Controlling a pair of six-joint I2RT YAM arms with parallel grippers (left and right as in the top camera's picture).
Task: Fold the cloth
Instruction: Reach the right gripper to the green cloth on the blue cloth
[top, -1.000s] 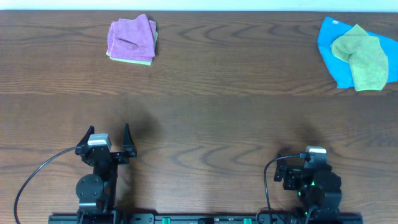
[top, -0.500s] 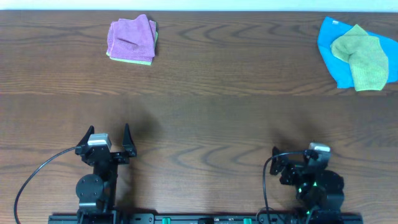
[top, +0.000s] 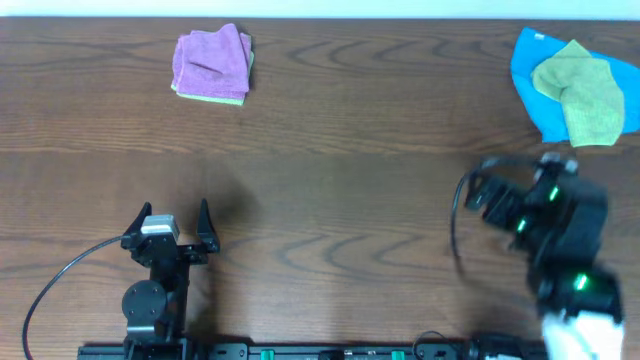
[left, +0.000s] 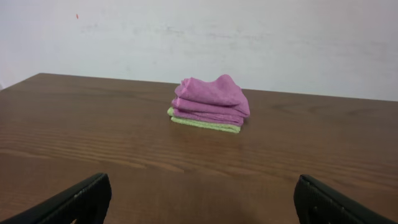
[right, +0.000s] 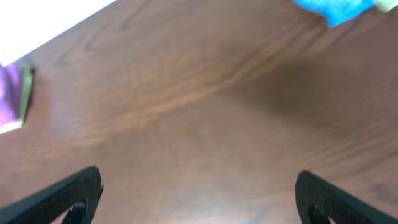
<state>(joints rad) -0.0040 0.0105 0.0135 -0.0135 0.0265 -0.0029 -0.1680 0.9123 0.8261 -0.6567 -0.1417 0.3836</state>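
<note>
A loose yellow-green cloth (top: 582, 92) lies crumpled on a blue cloth (top: 532, 70) at the far right of the table; the blue cloth's edge shows at the top of the right wrist view (right: 336, 9). A folded stack of pink cloths on a green one (top: 211, 64) sits at the far left, also in the left wrist view (left: 211, 104). My left gripper (top: 172, 225) is open and empty near the front edge. My right gripper (top: 497, 192) is open and empty, raised over bare table right of centre, well short of the loose cloths.
The dark wooden table (top: 330, 150) ends at a white wall at the back. A black cable (top: 60, 280) loops by the left arm's base. The folded stack's corner shows at the left edge of the right wrist view (right: 12, 93).
My right arm has lifted from its rest at the front edge and swung forward and to the right, toward the loose cloths. The left arm has not moved.
</note>
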